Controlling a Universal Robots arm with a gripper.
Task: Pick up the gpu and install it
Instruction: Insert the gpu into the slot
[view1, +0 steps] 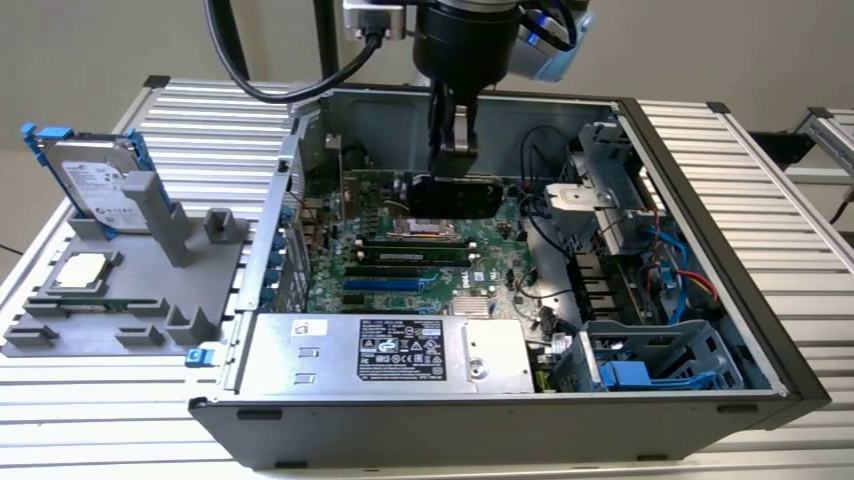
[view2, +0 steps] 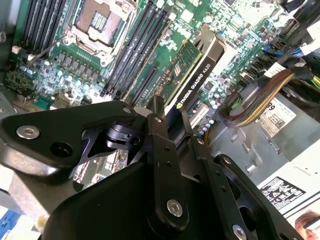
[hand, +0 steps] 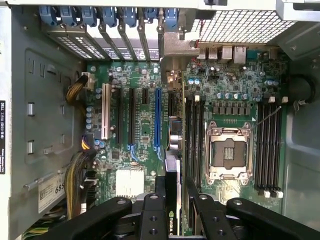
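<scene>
Ribbed aluminium bench top (view1: 747, 160) carries an open computer case (view1: 694, 400) and, toward the exterior view's left edge, a grey fixture (view1: 120, 300) with a silver hard drive (view1: 94, 180) standing on it and a processor chip (view1: 83, 270) lying flat. The gripper (view1: 457, 165) hangs inside the case above the motherboard (view1: 400, 265), its fingers (view2: 160, 135) closed on the gpu (view2: 192, 75), pinching the thin card on edge across its two faces. The card sits in the air near the processor socket (hand: 227, 152), not yet seated. To do this step well, I judge the card's edge should be kept parallel to the blue expansion slot (hand: 158, 120) and its bracket end toward the rear slot openings (hand: 115, 30), lowering straight without tilt so the grip does not slip.
</scene>
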